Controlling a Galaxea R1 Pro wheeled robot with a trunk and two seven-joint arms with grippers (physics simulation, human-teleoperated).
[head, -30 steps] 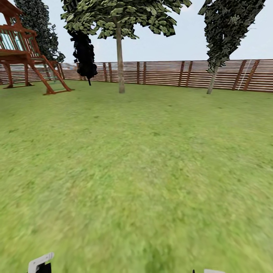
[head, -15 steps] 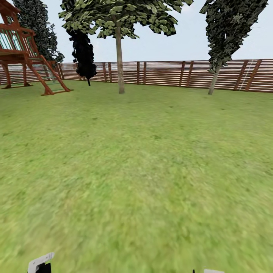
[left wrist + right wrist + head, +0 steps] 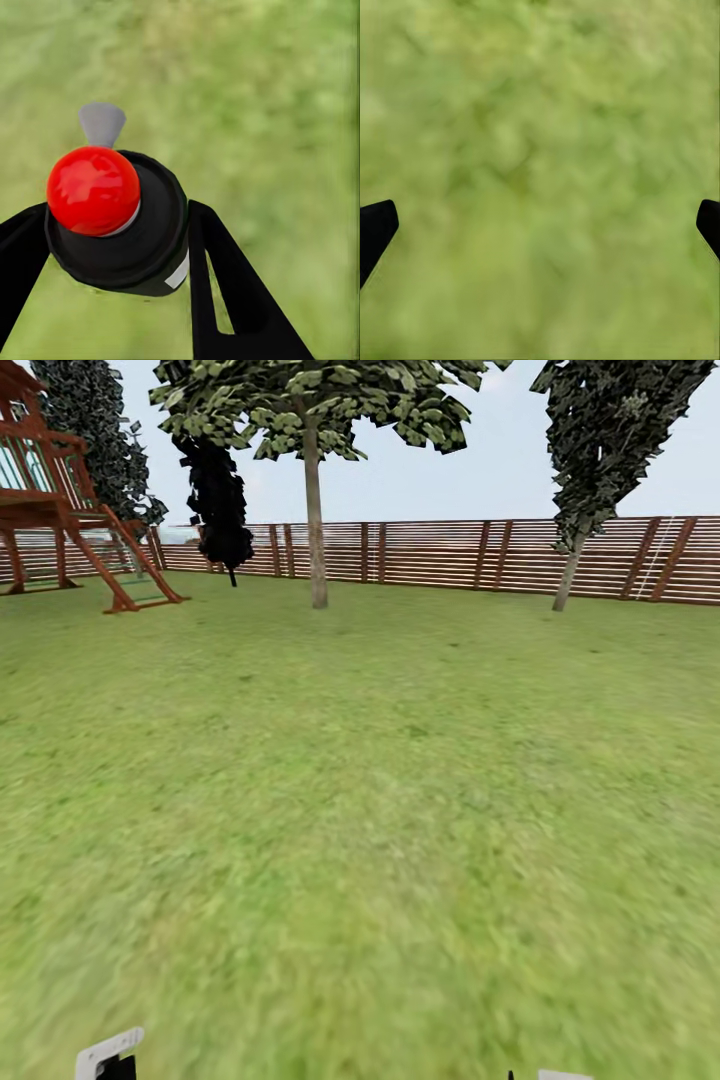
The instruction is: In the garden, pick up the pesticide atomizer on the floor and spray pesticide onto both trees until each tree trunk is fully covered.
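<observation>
In the left wrist view my left gripper [image 3: 116,217] is shut on the pesticide atomizer [image 3: 112,225], a black body with a round red top and a grey nozzle, held over grass. My right gripper [image 3: 544,221] is open, its black fingertips far apart above bare lawn. Far ahead in the head view stands a tree [image 3: 310,400] with a grey-green crown and a straight pale tree trunk [image 3: 315,520]. The garden lawn [image 3: 380,790] stretches between me and it. Small parts of the left gripper [image 3: 105,1055] and right gripper [image 3: 560,1075] peek in at the bottom edge.
A brown slat fence [image 3: 440,550] closes the far side. A wooden playset [image 3: 60,500] stands at the far left, with a black cone-shaped tree [image 3: 220,500] beside it. At the far right grows a dark-crowned tree with a thin leaning trunk [image 3: 567,575].
The whole head view has shifted slightly, with the playset sliding left and the right tree sliding right: the camera has moved. Both grippers stay the same.
</observation>
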